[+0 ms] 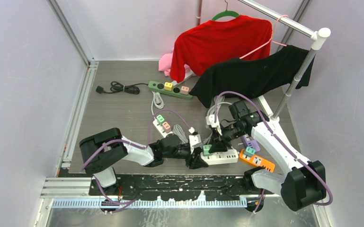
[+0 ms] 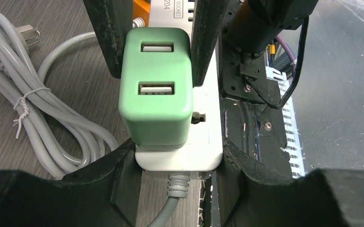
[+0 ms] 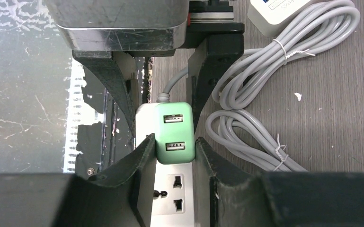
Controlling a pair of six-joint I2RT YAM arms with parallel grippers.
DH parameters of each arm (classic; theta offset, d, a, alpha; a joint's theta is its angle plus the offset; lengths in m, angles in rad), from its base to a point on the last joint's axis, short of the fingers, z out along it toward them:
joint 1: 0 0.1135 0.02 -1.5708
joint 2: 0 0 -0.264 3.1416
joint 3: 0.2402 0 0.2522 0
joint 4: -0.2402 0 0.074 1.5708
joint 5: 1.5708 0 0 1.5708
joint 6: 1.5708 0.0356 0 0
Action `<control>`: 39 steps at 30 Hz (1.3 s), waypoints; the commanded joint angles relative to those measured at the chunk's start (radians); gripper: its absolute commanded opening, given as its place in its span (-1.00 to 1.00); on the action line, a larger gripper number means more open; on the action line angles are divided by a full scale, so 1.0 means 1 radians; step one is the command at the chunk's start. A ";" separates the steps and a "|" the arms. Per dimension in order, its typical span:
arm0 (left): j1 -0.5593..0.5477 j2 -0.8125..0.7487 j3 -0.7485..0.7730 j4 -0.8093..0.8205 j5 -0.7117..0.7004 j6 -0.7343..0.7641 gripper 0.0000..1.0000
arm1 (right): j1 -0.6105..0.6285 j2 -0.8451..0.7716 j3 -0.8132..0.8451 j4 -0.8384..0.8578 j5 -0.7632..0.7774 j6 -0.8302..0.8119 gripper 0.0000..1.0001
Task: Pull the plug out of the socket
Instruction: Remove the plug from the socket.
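The plug point(image 1: 207, 150) is a green two-port USB adapter, seated in the end outlet of a white socket strip point(image 1: 223, 157) near the table's front edge. My left gripper point(image 2: 177, 158) is shut on the cable end of the socket strip point(image 2: 203, 151), one finger on each long side. My right gripper point(image 3: 174, 151) is shut on the green plug point(image 3: 174, 132), its pads pressed against both flanks. In the left wrist view the plug point(image 2: 156, 85) stands upright between the right arm's black fingers point(image 2: 111, 33). An empty outlet shows on the socket strip point(image 3: 177, 198).
An orange strip point(image 1: 260, 162) with a green adapter lies right of the white one. Another white strip point(image 1: 162, 124) and a green strip point(image 1: 170, 90) lie farther back. Tied grey cables point(image 3: 260, 94) lie beside the plug. Red point(image 1: 217, 42) and black point(image 1: 255, 75) shirts hang on a rack.
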 commanded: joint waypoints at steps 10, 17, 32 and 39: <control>0.060 0.087 -0.019 0.159 -0.004 -0.071 -1.00 | -0.057 -0.059 0.067 0.035 -0.023 0.147 -0.98; 0.059 0.040 -0.046 0.047 -0.084 0.003 -1.00 | -0.109 -0.085 0.074 0.085 0.032 0.238 -0.98; 0.050 0.004 -0.044 -0.057 -0.269 0.074 0.39 | -0.123 -0.057 0.074 0.086 0.062 0.254 -0.97; 0.028 -0.133 -0.102 -0.023 -0.229 0.040 0.66 | -0.122 -0.025 0.081 0.083 0.030 0.277 -0.97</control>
